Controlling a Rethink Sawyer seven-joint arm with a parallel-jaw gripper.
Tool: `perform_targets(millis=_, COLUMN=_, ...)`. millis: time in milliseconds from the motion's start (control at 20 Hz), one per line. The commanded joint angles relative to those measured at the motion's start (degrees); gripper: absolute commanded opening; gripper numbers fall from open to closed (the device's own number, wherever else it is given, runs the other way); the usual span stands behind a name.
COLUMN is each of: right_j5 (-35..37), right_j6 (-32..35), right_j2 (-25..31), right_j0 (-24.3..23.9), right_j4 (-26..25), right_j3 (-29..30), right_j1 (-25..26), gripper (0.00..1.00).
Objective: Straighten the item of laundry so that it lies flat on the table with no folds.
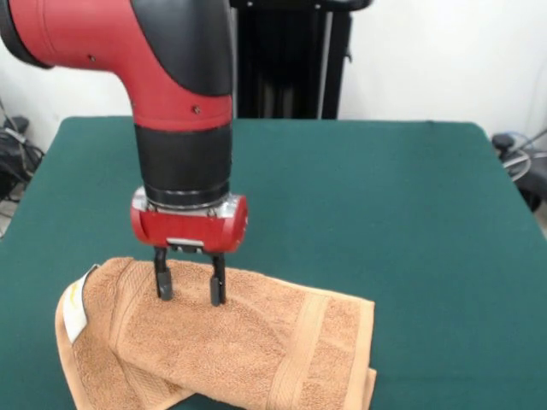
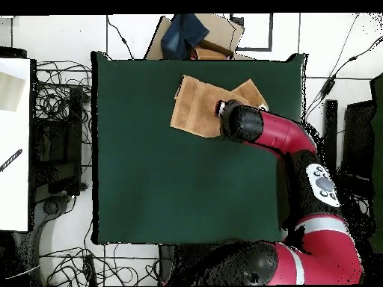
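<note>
Nearest to the front camera lies the orange-tan towel [image 1: 231, 342], close to the table's edge on that side. It is not flat: one part is folded over another, and a woven band [image 1: 299, 354] runs across the upper layer. At its left end hangs a small white-yellow tag [image 1: 77, 307]; no writing on it can be read. From overhead the towel [image 2: 196, 107] sits near the table's far edge, with one corner [image 2: 250, 93] turned at an angle.

Directly above it the gripper [image 1: 190, 289] points down, its two dark fingers [image 1: 162, 282] spread apart and the tips a little above the cloth, grasping nothing.

Dark green cloth covers the table [image 1: 385, 205]. Behind it are a white wall and a black pedestal [image 1: 291, 60]. Cables [image 2: 60, 97] lie on the floor, and a cardboard box [image 2: 217, 34] holds something dark blue [image 2: 185, 34].
</note>
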Motion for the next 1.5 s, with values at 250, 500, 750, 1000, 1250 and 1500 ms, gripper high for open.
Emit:
perform_targets(millis=250, right_j5=8.85, right_j6=-7.79, right_j2=5.56, right_j0=2.22, right_j4=-6.94, right_j3=-1.43, right_j1=3.23, gripper=1.00)
perform_targets(millis=500, right_j5=12.70, right_j6=-7.91, right_j2=5.85, right_j0=2.44, right_j4=-7.69, right_j3=-1.99, right_j1=1.75, gripper=1.00)
perform_targets(millis=750, right_j5=18.03, right_j6=-9.24, right_j2=5.64, right_j0=3.32, right_j4=-8.02, right_j3=-4.65, right_j1=-0.06, gripper=1.00)
perform_targets(millis=1000, right_j5=20.27, right_j6=-8.92, right_j2=5.73, right_j0=2.86, right_j4=-8.43, right_j3=-3.14, right_j1=-2.78, gripper=1.00)
perform_targets(millis=1250, right_j5=17.60, right_j6=-7.60, right_j2=6.16, right_j0=1.51, right_j4=-9.51, right_j3=0.47, right_j1=-3.65, gripper=1.00)
perform_targets(millis=1500, right_j5=14.97, right_j6=-7.21, right_j2=6.33, right_j0=1.17, right_j4=-10.59, right_j3=0.91, right_j1=-2.65, gripper=1.00)
